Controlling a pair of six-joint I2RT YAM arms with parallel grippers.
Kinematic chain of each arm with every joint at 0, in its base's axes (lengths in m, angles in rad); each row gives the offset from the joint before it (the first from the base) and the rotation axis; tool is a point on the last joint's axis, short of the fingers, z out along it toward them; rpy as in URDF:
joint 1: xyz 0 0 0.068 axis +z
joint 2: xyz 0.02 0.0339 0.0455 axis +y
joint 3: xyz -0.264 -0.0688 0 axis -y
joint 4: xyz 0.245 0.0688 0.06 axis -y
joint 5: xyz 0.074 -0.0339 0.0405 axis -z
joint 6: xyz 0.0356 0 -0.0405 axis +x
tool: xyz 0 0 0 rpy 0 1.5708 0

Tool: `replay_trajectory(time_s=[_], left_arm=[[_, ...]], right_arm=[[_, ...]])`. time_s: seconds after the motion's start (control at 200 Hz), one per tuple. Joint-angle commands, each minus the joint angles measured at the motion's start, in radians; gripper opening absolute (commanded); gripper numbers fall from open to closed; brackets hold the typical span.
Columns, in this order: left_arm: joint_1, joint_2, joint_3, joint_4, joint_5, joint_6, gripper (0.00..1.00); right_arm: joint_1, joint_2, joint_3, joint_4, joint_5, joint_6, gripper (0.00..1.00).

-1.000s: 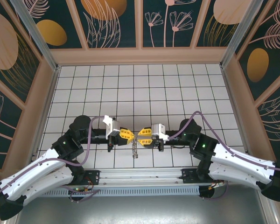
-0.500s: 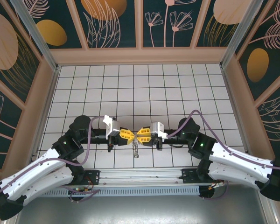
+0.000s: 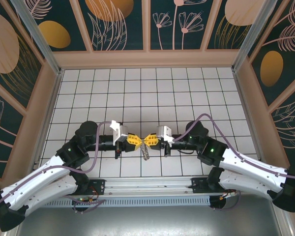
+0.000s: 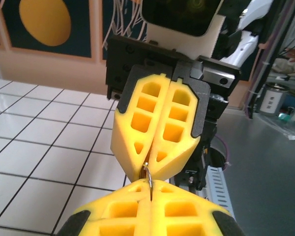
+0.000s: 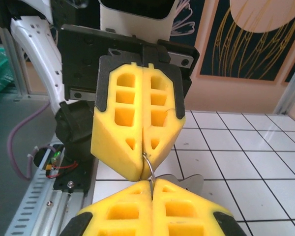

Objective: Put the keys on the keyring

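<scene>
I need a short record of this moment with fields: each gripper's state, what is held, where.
left gripper: shut, pinching the keyring at its tips
right gripper: shut, pinching the same loop, tip to tip with the left
keyring: thin wire between both tips; chain-like part hangs below them
pale flat metal piece: near the tips, perhaps a key

Open tiled floor (image 3: pixel 147 93) beyond left pincer (image 3: pixel 140 141) and right pincer (image 3: pixel 148 140), tip to tip.

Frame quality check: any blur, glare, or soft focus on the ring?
Top external: even light, no glare, hanging chain tiny. Left wrist: ring legible, near fingers slightly soft, pale sheen on tiles. Right wrist: ring crisp, far wall mildly blurred.
</scene>
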Motion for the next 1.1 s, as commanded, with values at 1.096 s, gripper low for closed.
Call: replay_trajectory(time_s=[1.096], left_arm=[[-0.005, 0.028, 0.009, 0.092, -0.08, -0.075, 0.0]], right_arm=[[0.151, 0.042, 0.128, -0.198, 0.267, -0.166, 0.08]])
